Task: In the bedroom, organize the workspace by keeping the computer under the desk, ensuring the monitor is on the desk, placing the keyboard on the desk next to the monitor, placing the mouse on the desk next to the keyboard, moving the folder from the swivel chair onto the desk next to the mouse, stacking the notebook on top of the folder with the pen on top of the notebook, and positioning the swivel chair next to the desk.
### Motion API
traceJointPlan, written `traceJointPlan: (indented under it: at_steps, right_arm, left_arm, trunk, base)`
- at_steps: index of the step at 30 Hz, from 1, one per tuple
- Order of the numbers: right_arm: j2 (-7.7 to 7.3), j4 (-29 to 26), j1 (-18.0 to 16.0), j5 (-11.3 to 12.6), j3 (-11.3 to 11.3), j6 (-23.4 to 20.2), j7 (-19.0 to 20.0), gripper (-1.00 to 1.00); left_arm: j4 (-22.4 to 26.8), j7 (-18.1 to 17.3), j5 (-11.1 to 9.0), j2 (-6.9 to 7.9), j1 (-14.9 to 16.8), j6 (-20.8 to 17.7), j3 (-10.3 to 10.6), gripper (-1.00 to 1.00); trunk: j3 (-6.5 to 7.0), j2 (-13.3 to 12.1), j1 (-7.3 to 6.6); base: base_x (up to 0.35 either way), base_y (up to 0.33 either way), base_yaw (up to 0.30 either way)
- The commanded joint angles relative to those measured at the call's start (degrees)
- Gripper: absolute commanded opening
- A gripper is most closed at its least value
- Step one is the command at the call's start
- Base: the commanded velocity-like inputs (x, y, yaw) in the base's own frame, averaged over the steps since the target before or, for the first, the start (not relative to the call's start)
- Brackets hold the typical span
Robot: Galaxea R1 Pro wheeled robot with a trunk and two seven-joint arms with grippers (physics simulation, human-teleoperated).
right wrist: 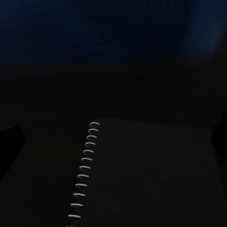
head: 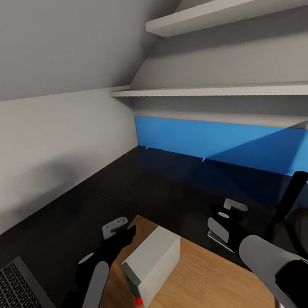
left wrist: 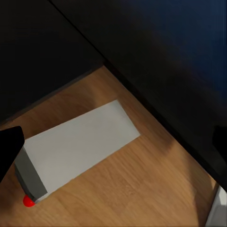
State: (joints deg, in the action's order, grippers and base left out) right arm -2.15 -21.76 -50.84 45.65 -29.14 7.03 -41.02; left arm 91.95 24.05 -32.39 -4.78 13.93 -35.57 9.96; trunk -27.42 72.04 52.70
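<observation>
Wood floor [head: 202, 280] shows at near centre, with the computer [head: 152, 266] lying on it, red light toward the viewer. Keyboard [head: 19, 296] sits on the black counter [head: 142, 183] at near left. Left hand [head: 119, 228] hovers above the computer, fingers apart, empty. Right hand [head: 227, 213] hangs over the counter edge; cannot tell its grip. Below it lies the spiral-bound notebook [right wrist: 151, 175]. Farther back, blue panel [head: 227, 140], then wall shelves [head: 223, 91].
</observation>
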Motion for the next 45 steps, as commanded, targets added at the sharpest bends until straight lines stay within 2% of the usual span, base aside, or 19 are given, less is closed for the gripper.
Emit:
traceJointPlan:
  at_steps: [1,8,14,22,36,42,45]
  right_arm:
    - [-0.12,-0.03,-0.05,0.68,-0.43,0.35,-0.21,1.00]
    - [-0.23,-0.01,-0.05,0.91,-0.29,0.14,-0.21,1.00]
    - [-0.44,0.81,-0.05,2.30,0.59,-0.31,-0.21,1.00]
    - [-1.72,3.43,-0.05,3.83,1.41,-4.09,-0.10,1.00]
    - [-1.97,3.67,-0.05,3.93,1.54,-5.00,-0.03,1.00]
    - [-1.78,3.60,-0.05,3.92,1.46,-5.01,-0.03,1.00]
    - [-1.75,3.58,-0.05,3.92,1.46,-5.01,-0.03,1.00]
  left_arm:
    - [0.07,0.56,-0.57,0.01,0.04,-0.12,0.30,1.00]
    - [0.07,0.56,-0.50,0.03,0.04,-0.12,0.67,1.00]
    - [0.09,0.56,-0.62,0.03,0.04,-0.12,0.75,1.00]
    - [0.40,0.56,-1.01,-0.07,0.04,-0.05,0.27,1.00]
    - [0.48,0.56,-1.11,-0.23,0.04,-0.03,0.71,1.00]
    - [0.44,0.56,-1.10,-0.23,0.04,-0.03,1.96,1.00]
    - [0.43,0.56,-1.10,-0.23,0.04,-0.03,2.06,1.00]
  trunk:
    - [-0.06,0.04,0.00]
    - [-0.06,0.04,0.00]
    - [-0.06,0.04,0.00]
    - [-0.06,0.04,0.00]
    - [-2.58,5.65,3.08]
    - [-3.65,8.06,4.39]
    - [-3.65,8.06,4.39]
  base:
    - [0.003,-0.002,0.000]
    - [0.001,-0.020,0.000]
    - [0.000,-0.006,0.000]
    - [0.000,-0.001,0.000]
    - [0.000,0.000,0.000]
    - [0.000,0.000,0.000]
    - [0.000,0.000,0.000]
